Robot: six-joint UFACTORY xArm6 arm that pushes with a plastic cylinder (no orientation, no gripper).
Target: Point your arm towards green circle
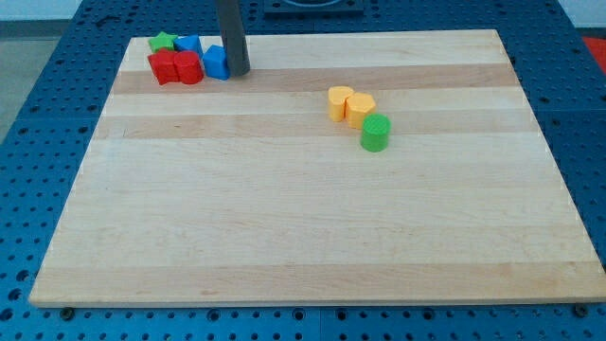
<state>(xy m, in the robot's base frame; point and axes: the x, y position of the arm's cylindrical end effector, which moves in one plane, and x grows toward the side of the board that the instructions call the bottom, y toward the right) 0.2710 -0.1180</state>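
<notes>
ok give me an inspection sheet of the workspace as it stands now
surface: wooden board, pale planks, lying on a blue perforated table
job's things: green circle, right of centre, touching the nearer yellow block; a second yellow block beside that
clutter: cluster at the view's top left: green star, two red blocks, blue block, blue block
gripper: none fitted; my tip sits right beside the nearer blue block, far left of the green circle
cables: nothing seen
surroundings: dark fixture at the view's top edge
</notes>
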